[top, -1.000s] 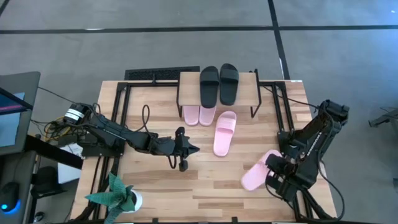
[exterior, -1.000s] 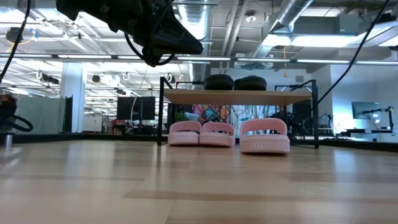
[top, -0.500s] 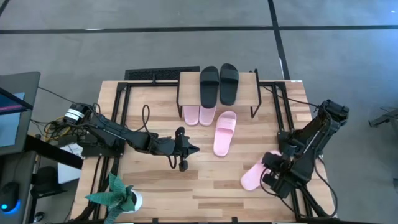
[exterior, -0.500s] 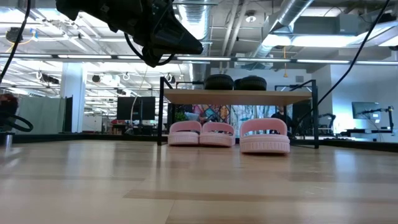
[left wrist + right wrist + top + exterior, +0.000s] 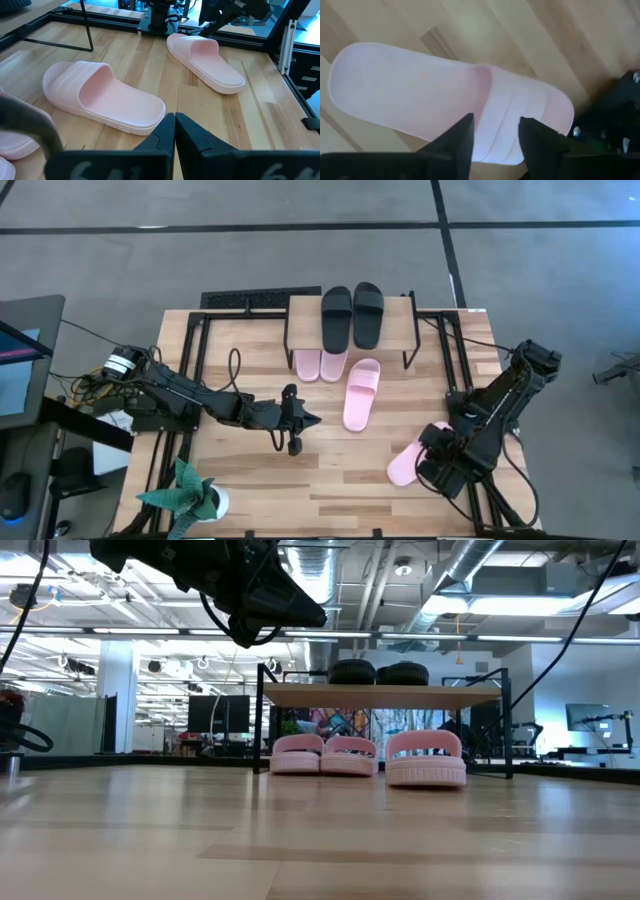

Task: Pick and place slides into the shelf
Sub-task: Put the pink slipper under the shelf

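The shelf [image 5: 412, 330] stands at the table's far middle with two black slides [image 5: 352, 315] on its top and two pink slides [image 5: 320, 365] under it. A third pink slide [image 5: 361, 393] lies on the table just in front of it. A fourth pink slide [image 5: 404, 464] lies flat near the right front, and my right gripper [image 5: 495, 122] stands open above its strap end. My left gripper [image 5: 175, 125] hovers shut over the table's middle [image 5: 300, 420], holding nothing. My right gripper points down at the pink slide's strap [image 5: 505, 107], one finger [image 5: 462, 137] toward the sole side and the other [image 5: 537, 137] over the strap. I cannot tell whether the fingers touch it. The slide lies flat on the table.
A small green plant [image 5: 190, 492] stands at the near left corner. Black frame rails [image 5: 195, 350] run along the table's left and right sides. Wood with pink slides on it lies between the two grippers [image 5: 340, 470].
My right arm has gone a little to the left and now covers more of the pink slide's strap end. The slide has stayed where it was.
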Robot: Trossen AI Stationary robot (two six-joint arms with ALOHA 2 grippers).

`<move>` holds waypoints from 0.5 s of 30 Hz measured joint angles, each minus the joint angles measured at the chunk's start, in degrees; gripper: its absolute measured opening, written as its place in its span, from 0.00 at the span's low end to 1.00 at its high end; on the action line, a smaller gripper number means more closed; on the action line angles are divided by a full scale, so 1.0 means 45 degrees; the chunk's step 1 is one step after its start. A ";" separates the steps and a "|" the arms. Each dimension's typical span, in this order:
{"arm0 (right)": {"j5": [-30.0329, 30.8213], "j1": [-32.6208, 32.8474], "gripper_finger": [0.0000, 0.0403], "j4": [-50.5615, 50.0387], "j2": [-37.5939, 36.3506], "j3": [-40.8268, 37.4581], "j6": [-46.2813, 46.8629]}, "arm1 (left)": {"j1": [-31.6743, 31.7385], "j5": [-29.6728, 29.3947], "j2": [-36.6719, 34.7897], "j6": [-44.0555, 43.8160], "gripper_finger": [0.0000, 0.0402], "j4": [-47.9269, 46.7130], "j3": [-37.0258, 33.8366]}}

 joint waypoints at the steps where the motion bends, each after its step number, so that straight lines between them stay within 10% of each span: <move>1: -0.0140 -0.0082 0.39 0.0030 0.0000 0.0000 0.0104 | 0.0000 0.0001 0.0000 0.0000 0.00 0.0000 0.0003; 15: -0.0886 -0.1045 0.54 0.0589 -0.0010 -0.0396 0.0480 | 0.0000 0.0008 0.0000 0.0078 0.00 0.0000 0.0001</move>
